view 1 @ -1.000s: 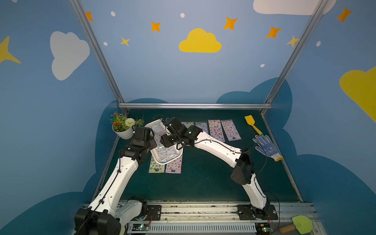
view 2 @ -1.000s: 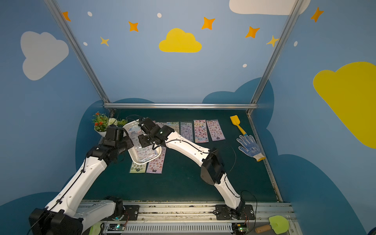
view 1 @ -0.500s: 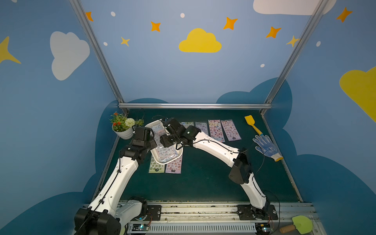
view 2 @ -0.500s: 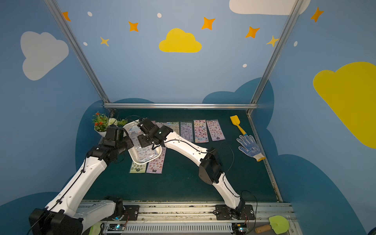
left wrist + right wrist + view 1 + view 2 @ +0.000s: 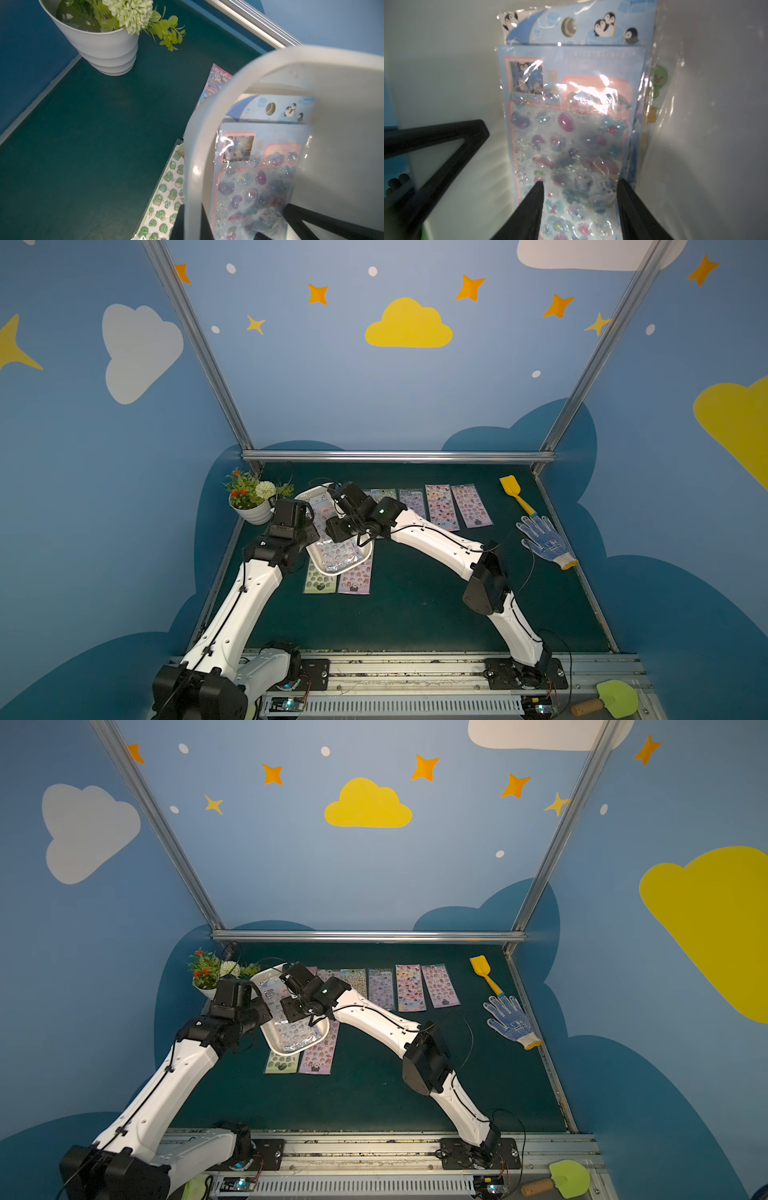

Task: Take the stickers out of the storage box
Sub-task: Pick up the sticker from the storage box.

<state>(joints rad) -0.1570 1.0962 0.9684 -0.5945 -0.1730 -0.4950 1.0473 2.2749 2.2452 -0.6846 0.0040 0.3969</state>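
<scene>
Little has changed over the last second. The right arm's elbow has drifted slightly toward the left side of the table (image 5: 415, 614), while the box (image 5: 332, 571) and both wrists sit where they were. So no sheet has come out in that time.

The right gripper (image 5: 580, 182) reaches down inside the box with its fingers parted, one tip near each long edge of the top sheet (image 5: 571, 135). The tips rest on the glossy wrapper or just above it, and nothing is pinched between them. I judge the grasp is not yet made, and the slick, flat wrapper may slide rather than lift.

The left gripper (image 5: 192, 218) is clenched on the rim of the box, steadying it. The box sits toward the back left corner, just beside the flower pot (image 5: 255, 512). Its near end lies over a green sheet (image 5: 319, 581) and a pink sheet (image 5: 355, 577) that are on the table. Whether the box is lifted clear of them I cannot tell.

A penguin sheet (image 5: 591, 22) pokes out from beneath the top sheet, and the edge of another shows at its side. A row of sheets (image 5: 440, 506) already lies along the back edge. The task looks partly done, with at least three sheets still to remove.
</scene>
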